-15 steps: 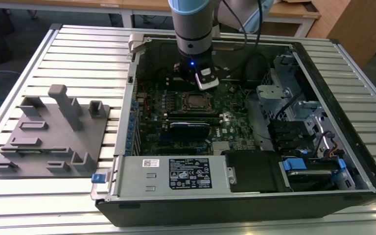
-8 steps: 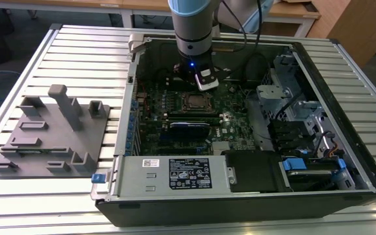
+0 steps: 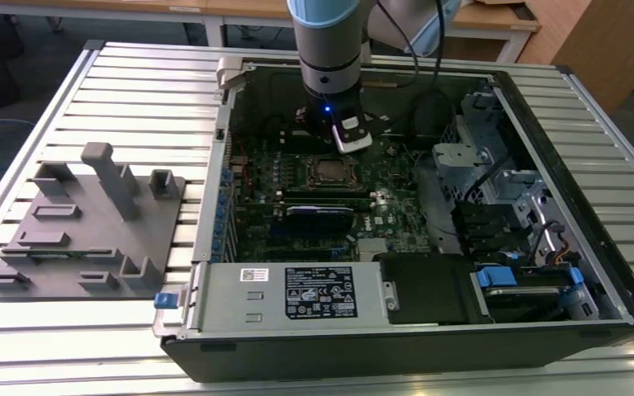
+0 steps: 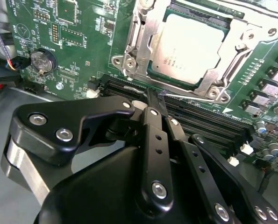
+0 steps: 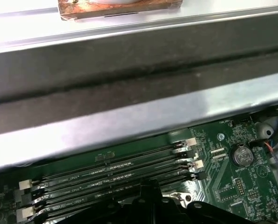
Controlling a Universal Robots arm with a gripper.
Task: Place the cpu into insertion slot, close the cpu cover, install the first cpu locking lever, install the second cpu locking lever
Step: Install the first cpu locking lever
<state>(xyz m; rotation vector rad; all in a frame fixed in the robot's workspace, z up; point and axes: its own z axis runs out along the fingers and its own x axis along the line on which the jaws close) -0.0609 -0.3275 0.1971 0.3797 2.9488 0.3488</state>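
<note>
The cpu point(image 4: 190, 44), a dull silver square, lies in the insertion slot point(image 3: 328, 172) on the green board. The shiny cpu cover point(image 4: 212, 79) lies flat around it as a frame. A thin silver locking lever point(image 4: 195, 97) runs along the socket's edge beside the black memory slots. In the second wrist view my gripper point(image 4: 156, 96) has its black fingers point(image 4: 150, 121) pressed together, and their tips sit at this lever. In the exterior view the gripper point(image 3: 337, 148) hangs just behind the socket, inside the open computer case.
Long black memory slots point(image 4: 213, 128) lie right under the fingers. A coin battery point(image 4: 40, 60) sits farther off. The case wall point(image 5: 129, 70) rises close behind the arm. A power supply point(image 3: 295, 293), a drive cage point(image 3: 482, 165) and a grey fixture block point(image 3: 86, 223) also stand nearby.
</note>
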